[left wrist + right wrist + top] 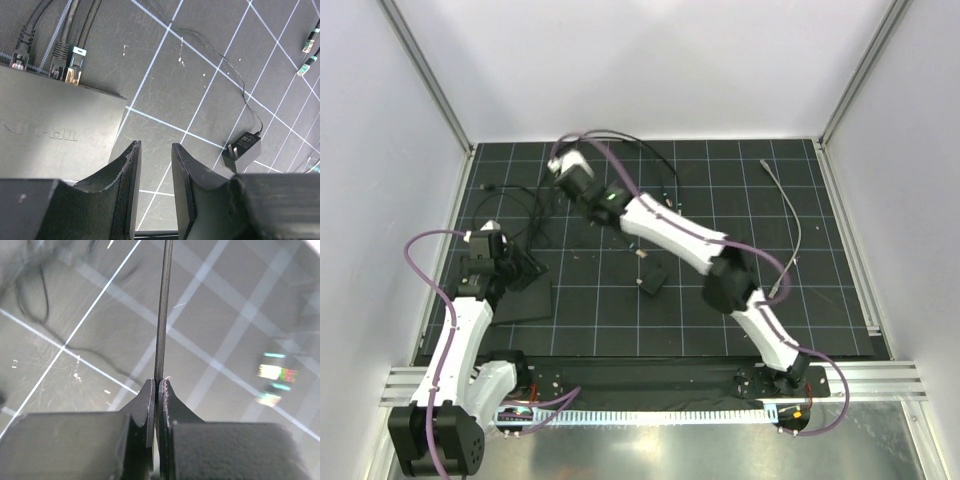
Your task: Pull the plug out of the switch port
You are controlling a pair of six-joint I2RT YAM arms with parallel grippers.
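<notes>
The switch [45, 125] is a flat, dull black box near the left edge of the grid mat [115, 30]. Three plugs [62, 57] sit in the switch port [67, 75] row on one thin edge. Only the left wrist view shows them up close. There the left gripper [155, 165] hangs over the scratched mat, its rough black jaws a little apart with nothing between them. A small square charger block [242, 150] lies near. The right wrist view shows the right gripper [156, 385] pinched tight on a thin black cable [162, 315]. From above, that pinch cannot be made out.
</notes>
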